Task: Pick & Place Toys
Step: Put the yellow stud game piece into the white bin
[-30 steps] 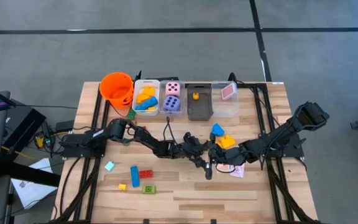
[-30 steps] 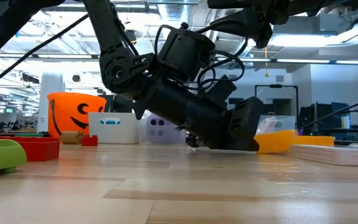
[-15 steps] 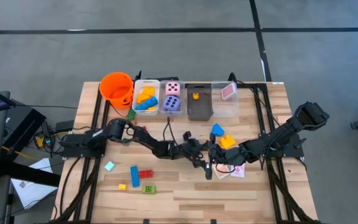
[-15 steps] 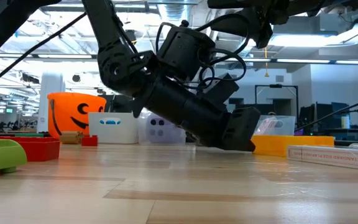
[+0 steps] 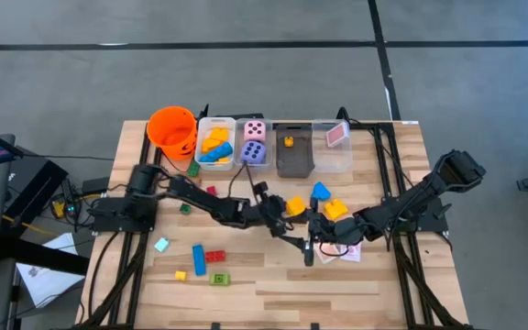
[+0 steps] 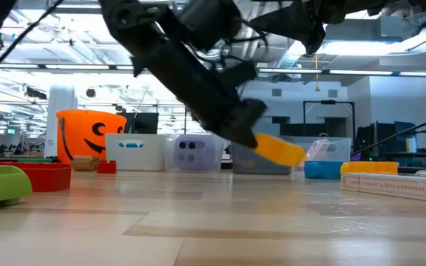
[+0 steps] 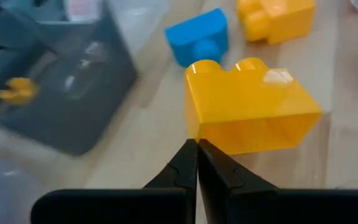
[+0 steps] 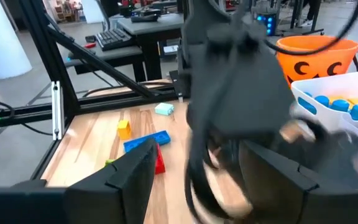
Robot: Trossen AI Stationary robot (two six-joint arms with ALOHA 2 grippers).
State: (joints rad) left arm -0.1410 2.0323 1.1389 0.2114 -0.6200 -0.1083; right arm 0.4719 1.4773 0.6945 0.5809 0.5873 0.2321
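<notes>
The left gripper (image 5: 287,207) is holding a yellow building block (image 7: 248,106) lifted clear of the tabletop (image 5: 273,284) near its middle, in front of the grey bin (image 5: 293,154) at the far edge. Its fingers (image 7: 188,168) are pressing together on only a thin lower edge of the block, so the hold looks shallow: a fast swing toward the bins could be enough to twist the block loose or drop it. A blue block (image 7: 199,38) and another yellow block (image 7: 277,18) are lying just beyond. The right gripper (image 5: 330,242) is waiting high near the right-hand side with its fingers apart beside a pink-white card (image 5: 351,250), close enough that the arms could clip each other.
</notes>
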